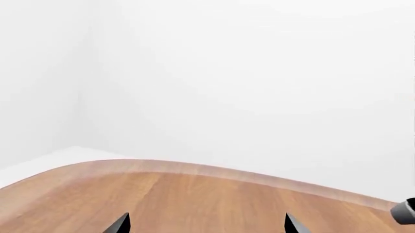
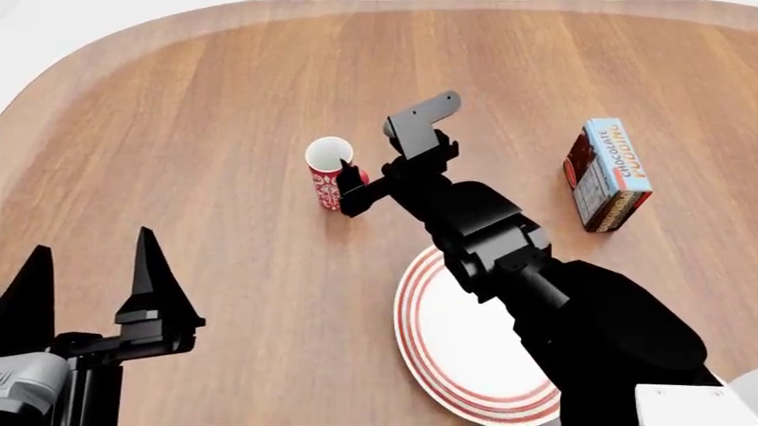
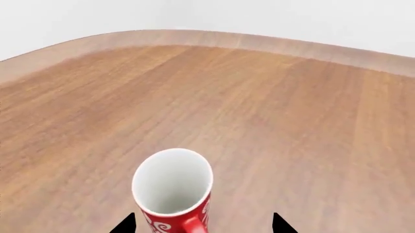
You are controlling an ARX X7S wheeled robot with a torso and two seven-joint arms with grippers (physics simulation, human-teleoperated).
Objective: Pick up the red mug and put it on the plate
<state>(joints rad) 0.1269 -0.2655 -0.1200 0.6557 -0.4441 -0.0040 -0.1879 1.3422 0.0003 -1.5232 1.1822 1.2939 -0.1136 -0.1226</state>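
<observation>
The red mug (image 2: 325, 174) with a white pattern and white inside stands upright on the wooden table, left of centre in the head view. My right gripper (image 2: 355, 184) is open right beside it, on its right. In the right wrist view the mug (image 3: 174, 191) stands between the two fingertips of the right gripper (image 3: 202, 224), nearer one of them, with its handle facing the camera. Neither finger visibly touches it. The white plate with red rings (image 2: 468, 351) lies nearer to me, partly hidden by the right arm. My left gripper (image 2: 90, 271) is open and empty at the near left, and shows open in its wrist view (image 1: 206, 225).
A chocolate pudding box (image 2: 606, 175) stands at the right of the table (image 2: 213, 98). The table's curved far edge (image 3: 214, 39) runs beyond the mug. The left wrist view shows bare wood and white wall.
</observation>
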